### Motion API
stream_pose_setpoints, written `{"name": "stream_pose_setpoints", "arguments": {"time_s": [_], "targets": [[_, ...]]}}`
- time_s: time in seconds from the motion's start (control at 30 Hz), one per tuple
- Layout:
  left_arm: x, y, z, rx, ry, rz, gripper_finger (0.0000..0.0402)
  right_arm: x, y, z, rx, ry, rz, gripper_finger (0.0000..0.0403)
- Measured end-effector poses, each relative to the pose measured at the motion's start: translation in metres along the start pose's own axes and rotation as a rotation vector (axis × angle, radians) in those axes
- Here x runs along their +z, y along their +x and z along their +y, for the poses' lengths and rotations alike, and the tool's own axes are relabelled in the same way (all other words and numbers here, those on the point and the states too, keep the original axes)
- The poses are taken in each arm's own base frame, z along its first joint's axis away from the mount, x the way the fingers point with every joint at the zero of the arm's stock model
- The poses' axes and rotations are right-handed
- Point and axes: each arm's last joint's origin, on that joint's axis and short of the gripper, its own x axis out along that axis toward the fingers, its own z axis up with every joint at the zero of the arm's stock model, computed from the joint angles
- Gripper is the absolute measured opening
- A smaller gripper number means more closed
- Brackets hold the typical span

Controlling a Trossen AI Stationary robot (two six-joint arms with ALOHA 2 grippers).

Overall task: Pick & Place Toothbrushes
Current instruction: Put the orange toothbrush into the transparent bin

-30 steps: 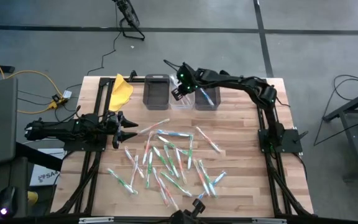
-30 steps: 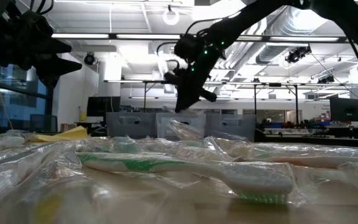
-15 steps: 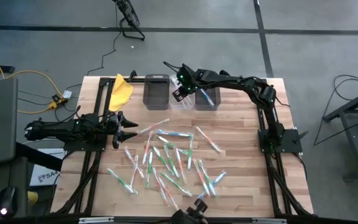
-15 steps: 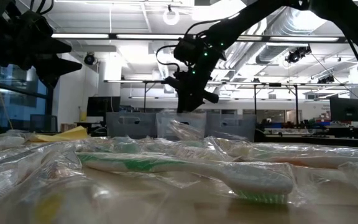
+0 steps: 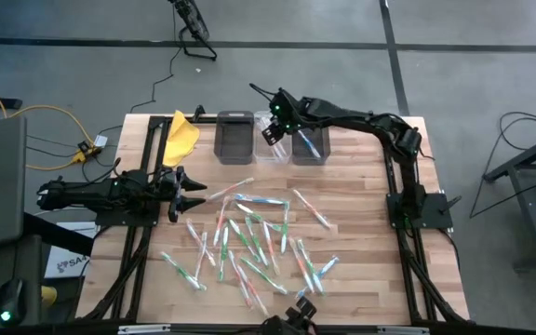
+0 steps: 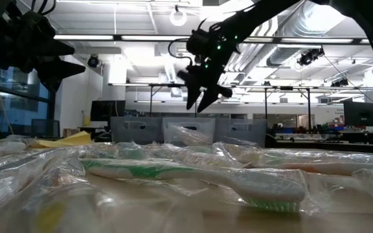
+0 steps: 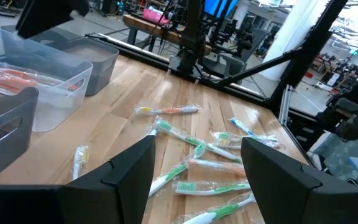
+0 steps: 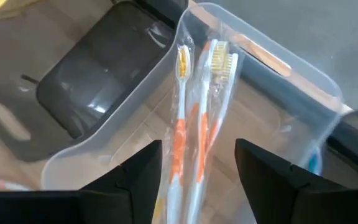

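Observation:
Several wrapped toothbrushes point(image 5: 249, 237), white with green, pink or blue, lie scattered on the wooden table. Orange-and-white toothbrushes point(image 8: 194, 124) lie in wrappers inside the clear middle bin point(image 5: 270, 149). My right gripper point(image 8: 197, 186) hangs open above that bin, tilted down, with nothing between its fingers; the low view shows my right gripper point(image 6: 198, 103) clear above the bins. A blue toothbrush point(image 5: 309, 144) lies in the grey bin to the right. My left gripper point(image 5: 180, 193) waits open at the table's left, level, and points across the scattered toothbrushes point(image 7: 191, 155).
A dark grey bin point(image 5: 234, 136) stands left of the clear one, in the row of three at the table's far edge. A yellow cloth point(image 5: 182, 135) lies at the far left corner. Black frame rails point(image 5: 403, 233) run along both table sides.
My right gripper has opened over the clear bin and risen a little, shifting slightly toward the table's right edge. The scattered toothbrushes have stayed where they were.

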Motion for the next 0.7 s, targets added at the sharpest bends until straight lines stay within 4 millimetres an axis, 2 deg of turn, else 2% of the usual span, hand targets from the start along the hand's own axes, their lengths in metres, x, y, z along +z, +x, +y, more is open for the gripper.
{"name": "stream_pose_setpoints", "arguments": {"time_s": [0.2, 0.4, 0.53, 0.7], "targets": [[0.000, 0.000, 0.000, 0.000, 0.000, 0.001, 0.0232, -0.011, -0.037, 0.004, 0.027, -0.027, 0.132, 0.0189], [0.000, 0.000, 0.000, 0.000, 0.000, 0.002, 0.0232, -0.038, -0.070, 0.027, -0.086, -0.131, 0.233, 0.0181], [0.000, 0.000, 0.000, 0.000, 0.000, 0.005, 0.0232, -0.060, -0.076, 0.049, -0.123, -0.205, 0.297, 0.0180], [-0.001, 0.000, 0.000, -0.004, -0.002, 0.007, 0.0232, -0.104, -0.062, 0.065, -0.142, -0.291, 0.397, 0.0180]]}}
